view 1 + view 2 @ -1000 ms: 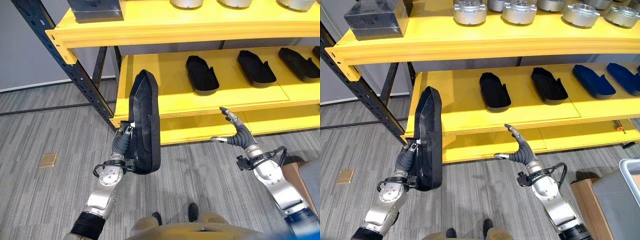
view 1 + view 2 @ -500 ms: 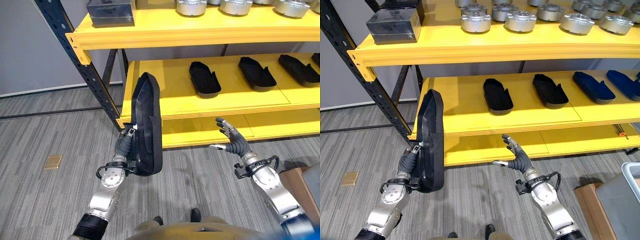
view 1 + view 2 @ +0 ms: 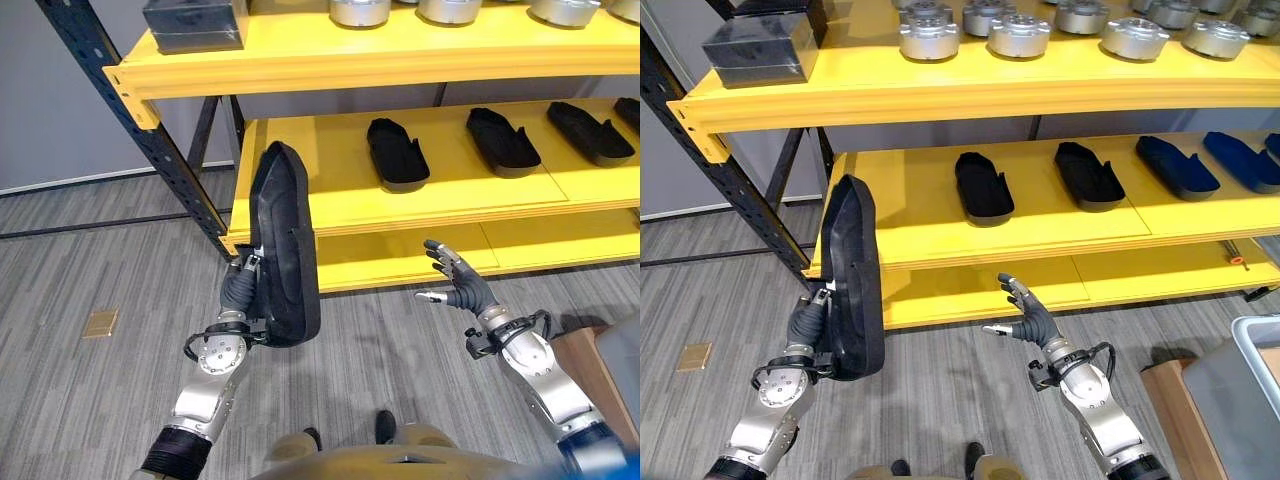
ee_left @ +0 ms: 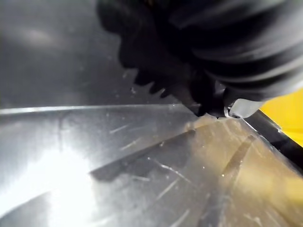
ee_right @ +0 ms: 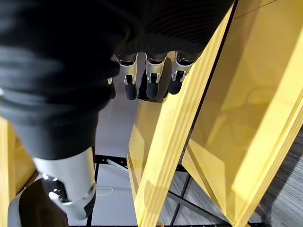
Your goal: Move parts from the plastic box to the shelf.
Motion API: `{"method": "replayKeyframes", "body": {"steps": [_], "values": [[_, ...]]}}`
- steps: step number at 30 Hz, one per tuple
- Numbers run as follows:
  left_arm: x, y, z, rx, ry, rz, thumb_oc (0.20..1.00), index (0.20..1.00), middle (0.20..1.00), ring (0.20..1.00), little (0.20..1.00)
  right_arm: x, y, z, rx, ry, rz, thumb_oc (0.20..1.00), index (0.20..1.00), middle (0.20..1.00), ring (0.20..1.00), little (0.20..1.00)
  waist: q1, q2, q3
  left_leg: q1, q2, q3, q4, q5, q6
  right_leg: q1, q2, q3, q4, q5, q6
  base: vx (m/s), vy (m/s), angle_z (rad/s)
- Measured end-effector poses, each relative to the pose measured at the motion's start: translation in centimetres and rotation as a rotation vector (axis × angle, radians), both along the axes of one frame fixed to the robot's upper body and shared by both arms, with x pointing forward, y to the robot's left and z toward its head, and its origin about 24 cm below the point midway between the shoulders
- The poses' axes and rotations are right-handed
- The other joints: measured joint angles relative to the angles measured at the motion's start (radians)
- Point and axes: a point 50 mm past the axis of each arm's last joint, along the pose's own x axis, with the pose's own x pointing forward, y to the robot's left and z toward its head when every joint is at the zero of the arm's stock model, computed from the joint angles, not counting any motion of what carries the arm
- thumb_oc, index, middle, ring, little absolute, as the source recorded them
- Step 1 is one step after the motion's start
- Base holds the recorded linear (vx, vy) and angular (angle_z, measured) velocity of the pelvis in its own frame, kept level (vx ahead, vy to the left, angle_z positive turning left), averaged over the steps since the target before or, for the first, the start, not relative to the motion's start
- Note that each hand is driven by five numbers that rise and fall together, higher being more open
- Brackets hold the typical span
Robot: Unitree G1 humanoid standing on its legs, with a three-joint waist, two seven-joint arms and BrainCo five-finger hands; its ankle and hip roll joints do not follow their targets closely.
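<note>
Long black part held upright at centre-left of frame, left hand clamped on its lower edge, likely carrying it to the yellow shelf beside other black parts; right hand lower right, fingers spread, empty

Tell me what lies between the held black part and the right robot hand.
Nothing stands there: in the left eye view, behind the gap between the black part and the right robot hand are the shelf and bare floor.
</note>
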Motion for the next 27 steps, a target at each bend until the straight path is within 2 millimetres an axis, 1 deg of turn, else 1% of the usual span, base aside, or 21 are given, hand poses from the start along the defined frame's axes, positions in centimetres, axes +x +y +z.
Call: {"method": "replayKeyframes", "body": {"steps": [1, 2, 3, 4, 5, 6, 7, 8, 10, 11, 12, 13, 14, 15, 16, 18, 20, 22, 24, 27], "values": [[0.0, 0.0, 0.0, 0.0, -0.001, 0.002, 0.2, 0.2, 0.2, 0.2, 0.2, 0.0, 0.0, 0.0, -0.001, 0.003, 0.007, 1.0, 1.0, 1.0, 1.0, 1.0, 0.006, -0.001, 0.002, -0.029, 0.01, 0.0, 0.059, 0.008, -0.013, 0.006, 0.002, -0.011, -0.001, -0.002, -0.004, 0.11, -0.098, 0.23], [0.1, 0.0, 0.1, -0.002, -0.005, 0.0, 0.2, 0.2, 0.2, 0.2, 0.2, -0.1, 0.0, -0.1, 0.0, 0.004, 0.008, 1.0, 1.0, 1.0, 1.0, 1.0, 0.0, 0.002, 0.004, -0.066, 0.026, 0.001, 0.129, 0.013, -0.02, 0.011, 0.007, -0.019, -0.002, -0.005, -0.013, 0.11, -0.041, 0.36], [0.2, -0.1, 0.2, -0.002, -0.009, -0.005, 0.2, 0.2, 0.2, 0.2, 0.2, -0.2, 0.1, -0.2, 0.004, 0.008, 0.015, 1.0, 1.0, 1.0, 1.0, 1.0, -0.003, 0.005, 0.011, -0.123, 0.031, -0.012, 0.236, 0.023, -0.028, 0.026, 0.017, -0.018, -0.002, -0.006, -0.022, 0.14, 0.009, 0.28], [0.0, -0.3, 0.0, -0.008, -0.005, -0.006, 0.2, 0.2, 0.2, 0.2, 0.2, -0.3, 0.3, -0.4, 0.009, 0.017, 0.025, 1.0, 1.0, 1.0, 1.0, 1.0, -0.001, 0.005, 0.022, -0.16, 0.027, -0.039, 0.283, 0.007, -0.043, 0.037, 0.019, -0.016, -0.004, 0.001, -0.031, 0.14, 0.024, 0.07], [-0.1, -0.3, -0.1, -0.012, -0.001, -0.004, 0.2, 0.2, 0.2, 0.2, 0.2, -0.4, 0.4, -0.4, 0.008, 0.022, 0.038, 1.0, 1.0, 1.0, 1.0, 1.0, 0.007, 0.009, 0.022, -0.164, 0.02, -0.054, 0.256, 0.006, -0.045, 0.037, 0.02, -0.01, -0.005, 0.0, -0.032, 0.2, 0.045, -0.14], [0.0, -0.4, -0.2, -0.017, -0.001, -0.004, 0.2, 0.2, 0.2, 0.2, 0.2, -0.4, 0.5, -0.5, 0.004, 0.024, 0.05, 1.0, 1.0, 1.0, 1.0, 1.0, 0.012, 0.018, 0.023, -0.166, 0.017, -0.037, 0.221, 0.007, -0.042, 0.036, 0.021, -0.019, -0.009, -0.003, -0.036, 0.18, 0.082, -0.07], [0.0, -0.5, -0.2, -0.02, 0.001, -0.004, 0.2, 0.2, 0.2, 0.2, 0.2, -0.5, 0.7, -0.6, 0.004, 0.029, 0.057, 1.0, 1.0, 1.0, 1.0, 1.0, 0.006, 0.021, 0.023, -0.166, 0.028, 0.019, 0.179, 0.011, -0.037, 0.042, 0.024, -0.029, -0.011, 0.001, -0.043, 0.19, 0.16, 0.41], [0.4, -0.7, -0.5, -0.021, 0.009, -0.009, 0.2, 0.2, 0.2, 0.2, 0.2, -0.6, 0.7, -0.7, 0.003, 0.034, 0.057, 1.0, 1.0, 1.0, 1.0, 1.0, -0.032, 0.027, 0.024, -0.146, 0.04, 0.087, 0.103, 0.012, -0.037, 0.07, 0.027, -0.07, -0.025, -0.002, -0.04, 0.13, 0.211, 0.52], [0.5, -1.0, -0.7, -0.021, 0.019, -0.021, 0.2, 0.2, 0.2, 0.2, 0.2, -1.0, 0.5, -0.9, 0.001, 0.042, 0.048, 1.0, 1.0, 1.0, 1.0, 1.0, -0.039, 0.028, 0.024, -0.106, 0.054, 0.129, 0.032, 0.012, -0.036, 0.076, 0.029, -0.08, -0.025, -0.005, -0.04, 0.1, 0.227, 0.38], [0.5, -1.4, -0.8, -0.023, 0.022, -0.035, 0.2, 0.2, 0.2, 0.2, 0.2, -1.4, 0.4, -1.3, 0.002, 0.057, 0.039, 1.0, 1.0, 1.0, 1.0, 1.0, -0.064, 0.033, 0.022, -0.058, 0.049, 0.165, -0.088, 0.015, -0.033, 0.08, 0.031, -0.102, -0.035, -0.003, -0.036, 0.07, 0.188, 0.31], [0.6, -1.6, -0.9, -0.023, 0.025, -0.044, 0.2, 0.2, 0.2, 0.2, 0.2, -1.6, 0.3, -1.4, 0.002, 0.063, 0.033, 1.0, 1.0, 1.0, 1.0, 1.0, -0.07, 0.036, 0.023, -0.014, 0.035, 0.162, -0.179, 0.026, -0.019, 0.078, 0.032, -0.106, -0.037, -0.003, -0.035, 0.05, 0.141, 0.27], [0.6, -1.7, -1.0, -0.022, 0.028, -0.047, 0.2, 0.2, 0.2, 0.2, 0.2, -1.7, 0.3, -1.5, 0.005, 0.066, 0.03, 1.0, 1.0, 1.0, 1.0, 1.0, -0.069, 0.037, 0.023, 0.029, 0.024, 0.158, -0.232, 0.042, -0.014, 0.077, 0.035, -0.104, -0.037, -0.005, -0.032, 0.01, 0.071, 0.07], [0.5, -1.9, -1.0, -0.022, 0.031, -0.056, 0.2, 0.2, 0.2, 0.2, 0.2, -1.9, 0.2, -1.5, 0.013, 0.07, 0.023, 1.0, 1.0, 1.0, 1.0, 1.0, -0.068, 0.045, 0.021, 0.065, 0.014, 0.142, -0.269, 0.072, -0.007, 0.078, 0.042, -0.106, -0.036, -0.011, -0.021, -0.08, 0.074, 0.15], [0.8, -2.1, -0.8, -0.009, 0.021, -0.07, 0.2, 0.2, 0.2, 0.2, 0.2, -2.2, 0.2, -1.6, 0.045, 0.083, 0.016, 1.0, 1.0, 1.0, 1.0, 1.0, -0.062, 0.037, 0.027, 0.068, 0.002, 0.13, -0.294, 0.077, -0.001, 0.066, 0.029, -0.117, -0.032, -0.018, -0.004, -0.08, 0.061, 0.15], [0.7, -2.1, -0.8, -0.005, 0.022, -0.071, 0.2, 0.2, 0.2, 0.2, 0.2, -2.2, 0.3, -1.7, 0.063, 0.089, 0.023, 1.0, 1.0, 1.0, 1.0, 1.0, -0.056, 0.036, 0.028, 0.067, -0.008, 0.13, -0.298, 0.077, 0.001, 0.062, 0.018, -0.116, -0.03, -0.019, 0.006, -0.09, 0.066, 0.22], [0.7, -2.1, -0.9, -0.004, 0.023, -0.071, 0.2, 0.2, 0.2, 0.2, 0.2, -2.3, 0.6, -1.6, 0.101, 0.092, 0.041, 1.0, 1.0, 1.0, 1.0, 1.0, -0.056, 0.044, 0.032, 0.066, -0.03, 0.117, -0.302, 0.072, 0.012, 0.068, -0.002, -0.122, -0.037, -0.022, 0.03, -0.01, 0.045, 0.21], [0.7, -2.0, -0.9, -0.002, 0.023, -0.07, 0.2, 0.2, 0.2, 0.2, 0.2, -2.2, 0.7, -1.5, 0.132, 0.091, 0.035, 1.0, 1.0, 1.0, 1.0, 1.0, -0.046, 0.051, 0.03, 0.07, -0.042, 0.108, -0.317, 0.072, 0.013, 0.072, -0.01, -0.124, -0.051, -0.017, 0.043, 0.0, 0.039, 0.12], [0.6, -2.0, -0.9, -0.002, 0.027, -0.072, 0.2, 0.2, 0.2, 0.2, 0.2, -2.1, 1.2, -1.5, 0.233, 0.101, 0.012, 1.0, 1.0, 1.0, 1.0, 1.0, -0.035, 0.053, 0.029, 0.07, -0.046, 0.107, -0.322, 0.072, 0.013, 0.079, -0.011, -0.122, -0.071, -0.003, 0.05, 0.0, 0.034, -0.02], [0.4, -2.0, -1.1, -0.003, 0.035, -0.072, 0.2, 0.2, 0.2, 0.2, 0.2, -2.2, 1.2, -1.6, 0.303, 0.11, -0.015, 1.0, 1.0, 1.0, 1.0, 1.0, -0.035, 0.056, 0.026, 0.072, -0.046, 0.107, -0.323, 0.073, 0.014, 0.085, -0.009, -0.122, -0.08, 0.004, 0.051, 0.0, 0.015, -0.01], [0.2, -2.0, -1.3, -0.006, 0.044, -0.085, 0.2, 0.2, 0.2, 0.2, 0.2, -2.3, 0.6, -1.6, 0.318, 0.112, -0.04, 1.0, 1.0, 1.0, 1.0, 1.0, -0.038, 0.071, 0.015, 0.077, -0.045, 0.108, -0.332, 0.075, 0.017, 0.089, -0.005, -0.12, -0.089, 0.009, 0.052, 0.0, 0.0, 0.0]]}}
